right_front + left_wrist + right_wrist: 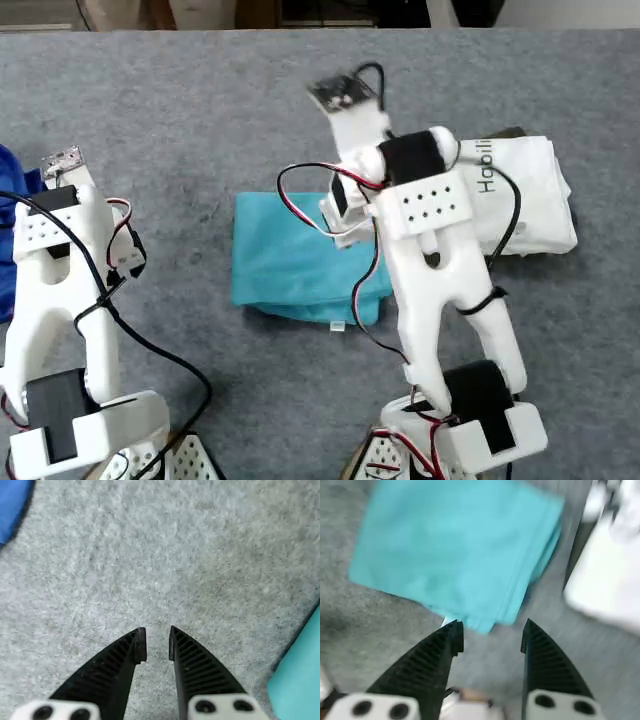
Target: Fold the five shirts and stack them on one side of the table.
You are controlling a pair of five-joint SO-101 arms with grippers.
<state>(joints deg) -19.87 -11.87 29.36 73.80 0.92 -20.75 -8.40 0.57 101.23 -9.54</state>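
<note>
"Where did the shirts lie when you checked?"

"From my console I saw the teal shirt (pixel 290 265) folded flat in the middle of the grey tabletop (pixel 180 110). The white shirt (pixel 525 195) lay folded on the right side. The blue shirt (pixel 10 230) lay at the left edge, well apart from the white one."

"And the hands?"

"My right hand (pixel 490 635) hung over one edge of the teal shirt, its fingers partly open with nothing between them. My left hand (pixel 157 642) hovered over bare tabletop between the blue and teal shirts. Its fingers were parted by just a narrow gap and gripped nothing."

"Was the white shirt touching the teal one?"

"No, a strip of tabletop showed between them."
</note>
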